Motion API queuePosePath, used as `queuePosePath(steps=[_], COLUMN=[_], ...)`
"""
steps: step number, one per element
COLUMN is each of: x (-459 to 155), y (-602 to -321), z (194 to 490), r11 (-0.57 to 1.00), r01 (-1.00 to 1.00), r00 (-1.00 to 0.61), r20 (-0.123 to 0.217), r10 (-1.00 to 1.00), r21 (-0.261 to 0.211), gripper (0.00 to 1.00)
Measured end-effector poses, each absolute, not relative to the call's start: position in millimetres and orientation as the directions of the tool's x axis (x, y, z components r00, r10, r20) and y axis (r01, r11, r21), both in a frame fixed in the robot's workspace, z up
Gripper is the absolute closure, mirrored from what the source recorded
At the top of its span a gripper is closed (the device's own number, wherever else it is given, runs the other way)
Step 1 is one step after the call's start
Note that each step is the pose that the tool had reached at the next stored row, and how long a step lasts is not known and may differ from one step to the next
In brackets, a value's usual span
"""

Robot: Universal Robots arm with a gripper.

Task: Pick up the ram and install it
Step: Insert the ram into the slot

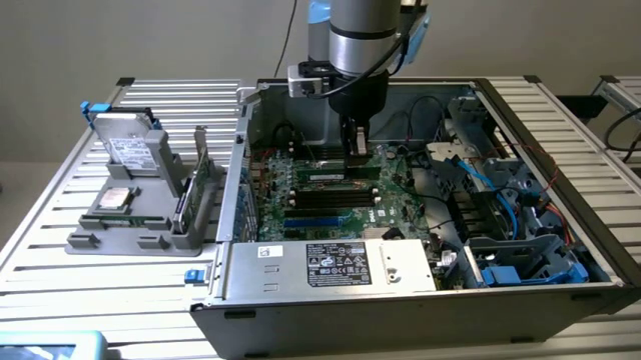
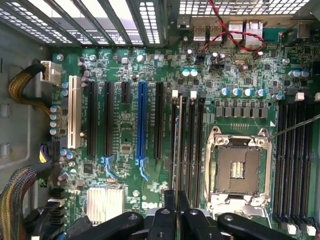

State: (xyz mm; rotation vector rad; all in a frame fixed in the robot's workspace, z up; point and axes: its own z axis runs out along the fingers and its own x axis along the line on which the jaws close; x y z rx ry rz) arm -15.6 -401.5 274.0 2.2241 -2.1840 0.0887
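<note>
Exterior view's left: grey parts holder (image 1: 120,244) on the slatted table (image 1: 60,292), well apart from the work.

Centre: open computer case (image 1: 331,315), arm reaching down inside.

The ram (image 1: 329,169) is a thin, narrow green stick with dark chips. It is held above the nearer black memory slots (image 1: 331,196), mid-board.

In the wrist view the ram (image 2: 178,145) is edge-on, a pale sliver in line with a slot beside the CPU socket (image 2: 240,170). It is not yet seated.

Gripper (image 1: 356,150) (image 2: 177,199): jaws narrow, pinching the ram.
</note>
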Motion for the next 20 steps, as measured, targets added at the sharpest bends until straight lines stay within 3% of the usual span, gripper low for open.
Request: queuePosePath(steps=[20], x=[-16], y=[-400], z=[261], r11=[-0.022], r01=[-1.000], r00=[0.021], r20=[0.057], r10=[-0.998], r21=[-0.008], gripper=[0.87])
